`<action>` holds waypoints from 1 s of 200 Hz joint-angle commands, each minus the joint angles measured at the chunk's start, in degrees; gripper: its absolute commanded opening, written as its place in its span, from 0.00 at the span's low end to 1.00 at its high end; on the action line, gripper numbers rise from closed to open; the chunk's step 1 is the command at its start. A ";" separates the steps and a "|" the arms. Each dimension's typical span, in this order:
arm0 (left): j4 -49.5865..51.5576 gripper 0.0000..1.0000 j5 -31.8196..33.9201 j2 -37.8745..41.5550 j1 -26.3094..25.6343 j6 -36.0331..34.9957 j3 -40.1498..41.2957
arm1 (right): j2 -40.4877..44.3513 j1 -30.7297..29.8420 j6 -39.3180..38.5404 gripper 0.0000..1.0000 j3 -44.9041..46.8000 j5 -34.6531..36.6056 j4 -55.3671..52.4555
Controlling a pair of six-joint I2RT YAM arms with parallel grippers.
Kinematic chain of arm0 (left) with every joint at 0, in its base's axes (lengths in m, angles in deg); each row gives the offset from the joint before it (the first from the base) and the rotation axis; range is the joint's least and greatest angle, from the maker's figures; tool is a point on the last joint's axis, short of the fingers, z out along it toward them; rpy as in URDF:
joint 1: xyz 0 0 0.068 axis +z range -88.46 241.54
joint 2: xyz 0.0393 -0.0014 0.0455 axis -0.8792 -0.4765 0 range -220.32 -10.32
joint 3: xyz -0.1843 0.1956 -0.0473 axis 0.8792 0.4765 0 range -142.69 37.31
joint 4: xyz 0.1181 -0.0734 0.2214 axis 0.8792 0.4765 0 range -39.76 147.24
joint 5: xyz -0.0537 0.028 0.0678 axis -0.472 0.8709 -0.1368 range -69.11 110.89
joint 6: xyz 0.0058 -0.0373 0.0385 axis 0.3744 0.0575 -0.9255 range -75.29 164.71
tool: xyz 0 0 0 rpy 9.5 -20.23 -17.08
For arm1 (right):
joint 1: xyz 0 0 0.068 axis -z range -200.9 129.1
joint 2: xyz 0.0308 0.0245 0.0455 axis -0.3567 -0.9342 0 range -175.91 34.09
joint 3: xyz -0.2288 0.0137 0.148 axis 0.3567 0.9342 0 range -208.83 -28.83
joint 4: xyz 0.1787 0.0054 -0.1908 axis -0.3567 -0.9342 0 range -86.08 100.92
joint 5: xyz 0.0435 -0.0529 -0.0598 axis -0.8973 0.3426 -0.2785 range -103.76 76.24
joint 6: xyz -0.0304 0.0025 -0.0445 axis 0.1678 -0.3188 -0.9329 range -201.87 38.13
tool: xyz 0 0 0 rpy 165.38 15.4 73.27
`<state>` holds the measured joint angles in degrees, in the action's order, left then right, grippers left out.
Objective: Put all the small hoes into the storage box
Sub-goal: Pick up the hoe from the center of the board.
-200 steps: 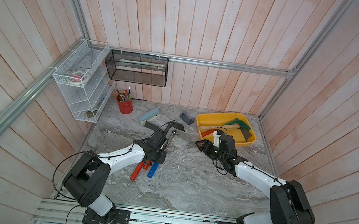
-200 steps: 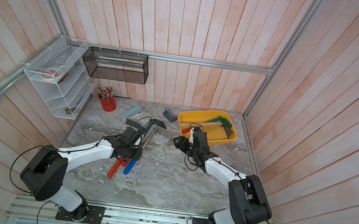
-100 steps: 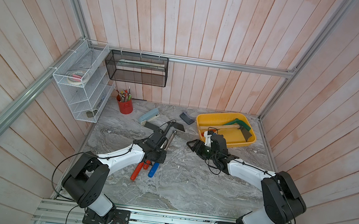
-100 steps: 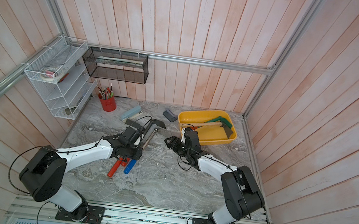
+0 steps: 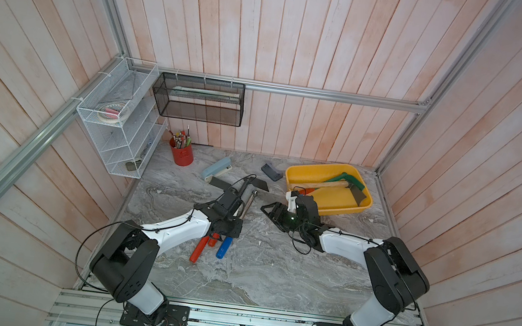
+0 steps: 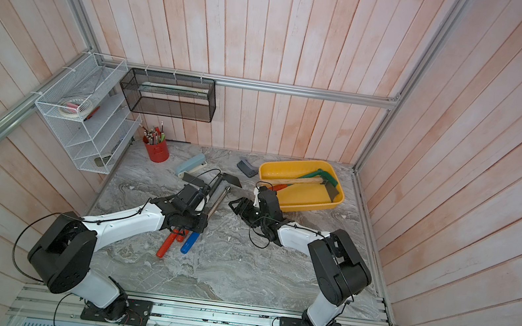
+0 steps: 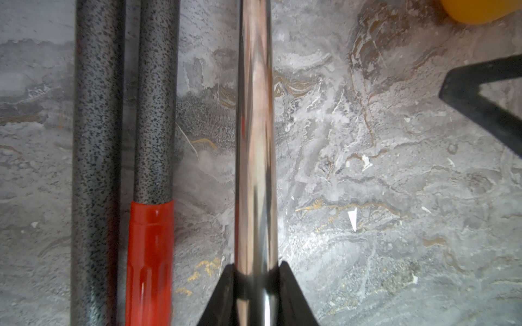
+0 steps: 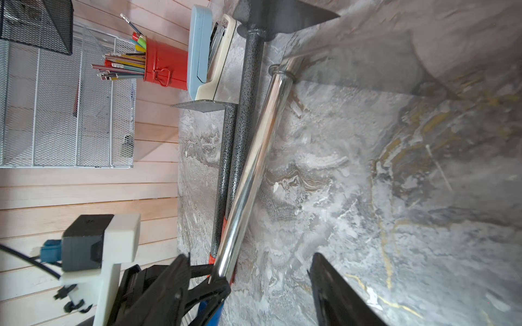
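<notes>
Left gripper [image 7: 256, 272] clamped on the small hoe [image 7: 255, 141], right gripper [image 5: 271, 211] open.
The hoe's chrome shaft is mid marble surface [image 5: 254, 274], beside two speckled-shafted tools [image 7: 97, 141]. The right jaws stand empty near it, and the yellow storage box [image 5: 346, 209] sits in the far right corner.

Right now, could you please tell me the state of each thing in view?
Left hand: shut on the chrome shaft.
Right hand: open, empty.
Storage box: on the table, holding tools.
Speckled-shaft tools: lying flat, ungripped.
Pencil pot: upright, full.
</notes>
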<state>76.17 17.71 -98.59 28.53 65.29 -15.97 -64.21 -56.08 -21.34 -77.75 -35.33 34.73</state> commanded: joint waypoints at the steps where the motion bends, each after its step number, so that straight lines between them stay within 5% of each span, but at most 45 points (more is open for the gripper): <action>1: -3.60 0.00 -1.30 1.55 -0.27 0.27 -0.35 | -1.94 -1.51 2.41 0.69 -2.30 -0.94 3.11; 200: -3.17 0.00 -1.73 1.83 -0.36 0.28 0.17 | -14.17 -7.53 10.52 0.67 -7.43 -1.74 11.84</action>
<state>76.15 16.81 -98.59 28.48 65.48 -15.97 -76.63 -63.05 -12.20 -83.59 -36.81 44.41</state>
